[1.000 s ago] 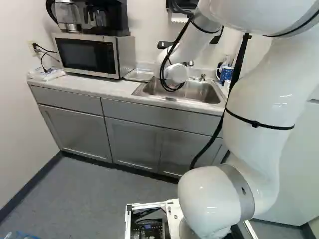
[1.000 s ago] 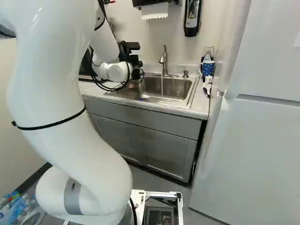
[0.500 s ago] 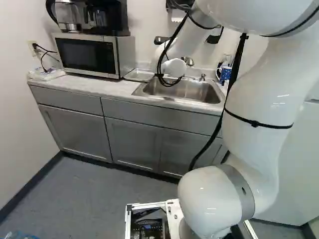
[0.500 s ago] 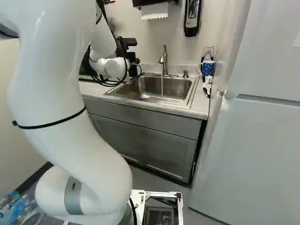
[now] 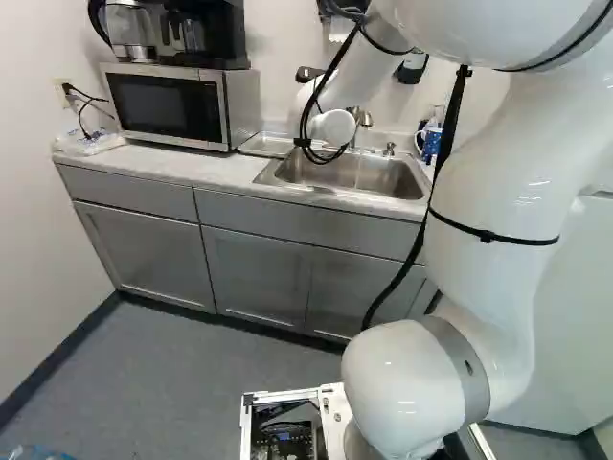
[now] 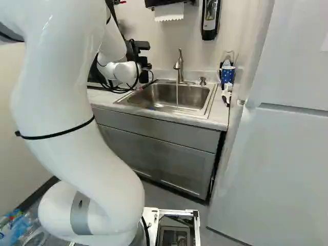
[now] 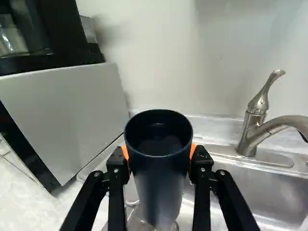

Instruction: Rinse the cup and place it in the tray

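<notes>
In the right base view my gripper hangs near the sink's left end, its fingertips hidden. In the wrist view the gripper is shut on a dark blue cup, an orange pad on either side. The cup's mouth faces the camera and its inside is dark. The tray lies on the counter between microwave and sink; part of its rim shows behind the cup, which hides the rest. Something shiny lies beyond the cup's lower end. A thin stream runs from the faucet into the sink.
The microwave, with a coffee maker on top, stands close beside the gripper. A blue patterned mug and bottles stand right of the sink. A soap dispenser hangs above, and a fridge is at the right.
My wrist and gripper have shifted left and up in the base views, away from the sink basin and faucet. More of the faucet now shows in the left base view. The base has not moved.
</notes>
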You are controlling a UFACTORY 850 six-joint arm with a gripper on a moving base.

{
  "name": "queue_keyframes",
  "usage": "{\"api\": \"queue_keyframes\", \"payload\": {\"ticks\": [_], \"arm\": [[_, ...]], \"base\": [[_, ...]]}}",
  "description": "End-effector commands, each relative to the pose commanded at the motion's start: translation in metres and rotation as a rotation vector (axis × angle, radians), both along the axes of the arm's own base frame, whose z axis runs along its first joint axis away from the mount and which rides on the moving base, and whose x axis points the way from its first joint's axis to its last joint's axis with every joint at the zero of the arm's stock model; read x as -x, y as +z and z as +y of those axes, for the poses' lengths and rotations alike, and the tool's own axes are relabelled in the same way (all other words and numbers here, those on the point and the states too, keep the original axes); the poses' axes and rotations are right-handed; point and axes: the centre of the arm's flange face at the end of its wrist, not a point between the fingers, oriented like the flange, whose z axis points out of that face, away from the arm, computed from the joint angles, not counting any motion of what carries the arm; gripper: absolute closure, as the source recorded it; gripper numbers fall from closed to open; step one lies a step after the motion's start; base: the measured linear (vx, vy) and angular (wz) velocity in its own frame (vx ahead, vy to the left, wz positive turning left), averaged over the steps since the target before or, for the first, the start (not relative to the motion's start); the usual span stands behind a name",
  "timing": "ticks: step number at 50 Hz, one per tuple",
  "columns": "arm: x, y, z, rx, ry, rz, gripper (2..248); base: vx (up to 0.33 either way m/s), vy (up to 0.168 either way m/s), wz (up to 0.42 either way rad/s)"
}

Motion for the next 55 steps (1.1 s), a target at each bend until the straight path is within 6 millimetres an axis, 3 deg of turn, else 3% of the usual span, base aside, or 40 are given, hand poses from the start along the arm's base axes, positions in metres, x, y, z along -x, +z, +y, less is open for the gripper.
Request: {"api": "queue_keyframes", "payload": {"ticks": [55], "arm": [[0.0,0.0,0.0,-0.571,-0.052,0.044,125]], "base": [[0.0,0.0,0.0]]}}
